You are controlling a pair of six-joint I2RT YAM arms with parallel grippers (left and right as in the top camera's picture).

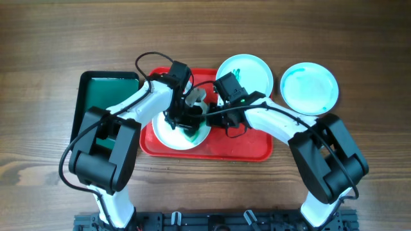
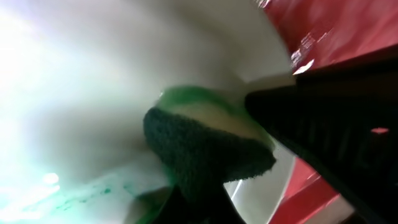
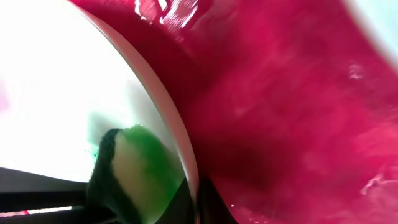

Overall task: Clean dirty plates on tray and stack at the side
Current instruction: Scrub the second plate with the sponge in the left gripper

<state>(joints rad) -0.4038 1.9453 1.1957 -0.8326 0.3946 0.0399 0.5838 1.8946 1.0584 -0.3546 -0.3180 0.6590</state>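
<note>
**Sponge on plate in red tray**

The red tray holds 1 plate, with green smears near its middle. A 2nd plate overlaps the tray's far rim. A 3rd plate lies on the counter, right of the tray. The left hand is clamped on the sponge, which is pressed to the plate. The right hand sits at that plate's rim, and I cannot tell whether it grips.
</note>
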